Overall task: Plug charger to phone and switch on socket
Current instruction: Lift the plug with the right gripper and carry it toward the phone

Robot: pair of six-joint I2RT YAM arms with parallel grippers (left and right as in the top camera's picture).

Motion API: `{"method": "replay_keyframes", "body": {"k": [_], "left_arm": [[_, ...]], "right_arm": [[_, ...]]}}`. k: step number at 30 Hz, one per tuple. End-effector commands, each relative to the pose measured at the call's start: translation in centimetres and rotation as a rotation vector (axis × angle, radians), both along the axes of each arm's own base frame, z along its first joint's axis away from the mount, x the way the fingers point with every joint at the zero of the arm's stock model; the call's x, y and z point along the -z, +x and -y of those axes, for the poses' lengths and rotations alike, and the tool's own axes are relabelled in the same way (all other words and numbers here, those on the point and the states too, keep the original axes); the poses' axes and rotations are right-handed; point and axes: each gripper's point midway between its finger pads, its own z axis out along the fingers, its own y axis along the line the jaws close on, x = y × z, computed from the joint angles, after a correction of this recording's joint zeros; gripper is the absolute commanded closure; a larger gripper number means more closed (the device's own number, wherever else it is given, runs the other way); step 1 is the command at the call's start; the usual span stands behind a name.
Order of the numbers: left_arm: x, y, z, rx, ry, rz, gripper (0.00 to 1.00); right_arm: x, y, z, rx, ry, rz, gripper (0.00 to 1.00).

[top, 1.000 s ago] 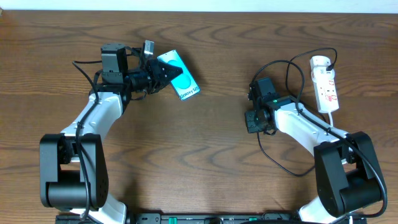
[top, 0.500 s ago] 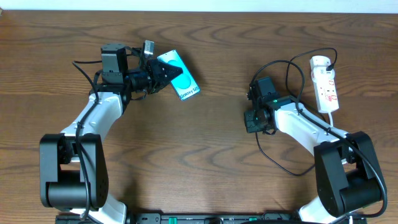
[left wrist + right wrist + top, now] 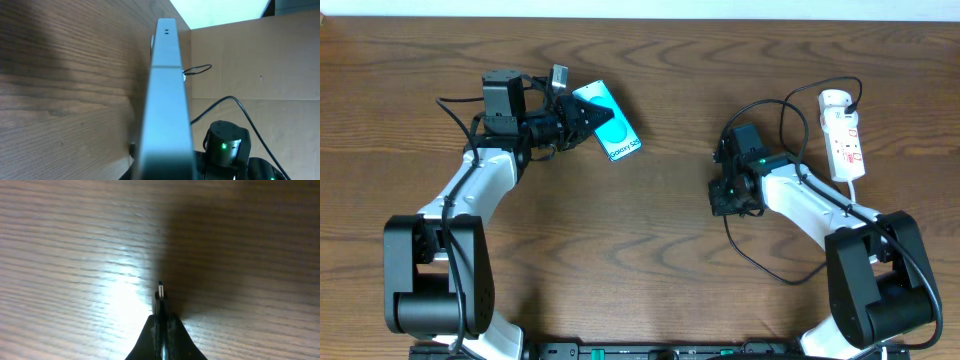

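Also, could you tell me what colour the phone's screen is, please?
The phone screen is teal-blue with dark lettering; it shows clearest in the overhead view.

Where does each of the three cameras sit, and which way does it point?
Overhead: above the table, looking straight down on left gripper, right gripper, phone, socket.
Left wrist: on the left arm, looking along the held phone's edge; the right arm beyond.
Right wrist: faces the table; its fingertips pinch the charger tip.
Shared: overhead and left wrist both show the phone.

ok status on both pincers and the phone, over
left pincer shut on flat teal-screen phone. right pincer shut on thin black charger cable, tip poking out. white plastic power strip untouched, nothing between tip and phone.
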Motion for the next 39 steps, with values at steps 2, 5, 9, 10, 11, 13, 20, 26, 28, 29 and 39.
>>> {"method": "replay_keyframes", "body": {"k": [2, 5, 9, 10, 11, 13, 20, 26, 28, 29, 39], "left_arm": [[-1.0, -0.4, 0.3, 0.036, -0.018, 0.035, 0.93], [-1.0, -0.4, 0.3, 0.036, -0.018, 0.035, 0.93], [-1.0, -0.4, 0.3, 0.036, -0.018, 0.035, 0.93], [-1.0, -0.4, 0.3, 0.037, -0.018, 0.035, 0.93], [-1.0, -0.4, 0.3, 0.037, -0.018, 0.035, 0.93], [-1.0, -0.3, 0.3, 0.036, -0.019, 0.034, 0.93], [-2.6, -0.3, -0.6, 0.063, -0.074, 0.083, 0.93], [-4.2, -0.5, -1.2, 0.101, -0.129, 0.122, 0.93], [-4.3, -0.7, -1.1, 0.112, -0.135, 0.122, 0.93], [-4.4, -0.8, -1.1, 0.116, -0.14, 0.117, 0.92], [-5.9, -1.5, -0.7, 0.159, -0.226, 0.035, 0.93]], "right_arm": [[-2.9, 1.7, -1.8, -0.035, 0.091, 0.054, 0.99], [-5.3, 2.2, -3.3, -0.081, 0.173, 0.094, 0.99], [-9.1, 2.2, -5.4, -0.136, 0.309, 0.158, 0.99], [-9.9, 2.1, -5.8, -0.146, 0.336, 0.171, 0.99], [-10.7, 2.0, -6.1, -0.156, 0.361, 0.182, 0.99], [-12.2, 1.6, -6.7, -0.177, 0.412, 0.2, 0.99], [-16.2, -0.6, -9.7, -0.286, 0.645, 0.194, 0.99], [-20.8, -3.0, -12.7, -0.479, 0.952, 0.189, 0.99], [-22.2, -3.6, -13.2, -0.533, 1.033, 0.194, 0.99], [-22.7, -3.9, -13.4, -0.553, 1.059, 0.198, 0.99], [-23.8, -5.0, -14.2, -0.622, 1.121, 0.194, 0.99]]}}
